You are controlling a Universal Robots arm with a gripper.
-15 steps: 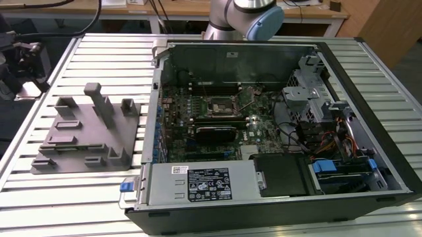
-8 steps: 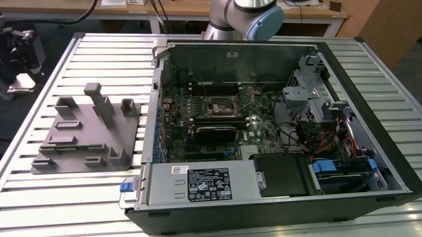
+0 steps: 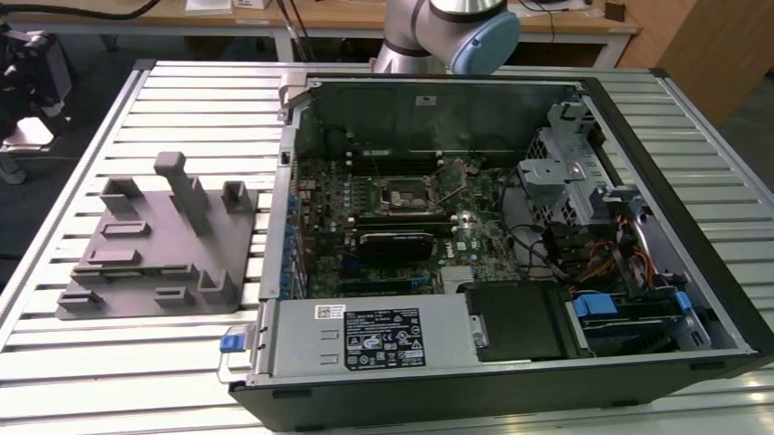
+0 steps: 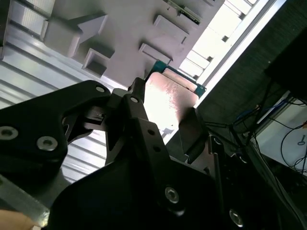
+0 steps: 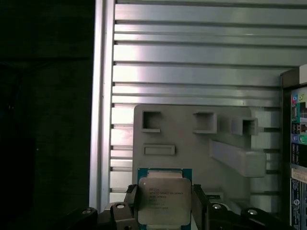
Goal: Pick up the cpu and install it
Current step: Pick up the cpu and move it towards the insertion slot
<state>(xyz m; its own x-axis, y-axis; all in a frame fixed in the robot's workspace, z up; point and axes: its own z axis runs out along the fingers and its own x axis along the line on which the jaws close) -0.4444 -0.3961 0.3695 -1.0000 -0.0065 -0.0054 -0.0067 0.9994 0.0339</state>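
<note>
The gripper's (image 5: 164,207) black fingers (image 5: 199,205) are closed most of the way, one on each of two opposite edges of the small flat square cpu (image 5: 164,199) with its silvery metal top and thin green border. It hangs in their hold above the grey plastic fixture (image 5: 192,143) with upright blocks, and looks clear of it in both wrist views. In the exterior view that fixture lies on the ribbed metal tabletop (image 3: 181,100) at nine o'clock from the open black computer case (image 3: 484,403). The black square socket frame (image 3: 404,193) sits near the middle of the case.

To my eye the risk is the thin grip. With so little edge under the fingers, a bump against the case wall could tilt or drop the chip. Set down skewed, it could damage the socket's contacts.
</note>
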